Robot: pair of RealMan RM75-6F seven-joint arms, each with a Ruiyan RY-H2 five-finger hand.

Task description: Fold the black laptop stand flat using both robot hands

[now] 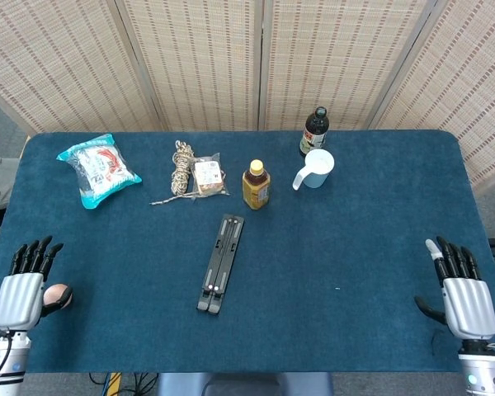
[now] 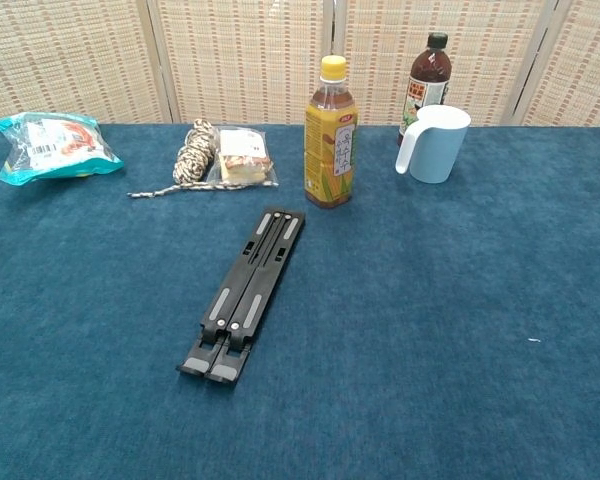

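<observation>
Folded laptop stand (image 1: 220,263) mid-table, left hand (image 1: 21,289), right hand (image 1: 464,299) well apart

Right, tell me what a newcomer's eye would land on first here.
The black stand lies folded flat and alone at the middle of the blue table, touched by nothing. Behind it a yellow bottle stands upright, with a pale mug and a dark bottle to its right. Both hands, left and right, sit at the near corners, fingers apart, holding nothing.
</observation>
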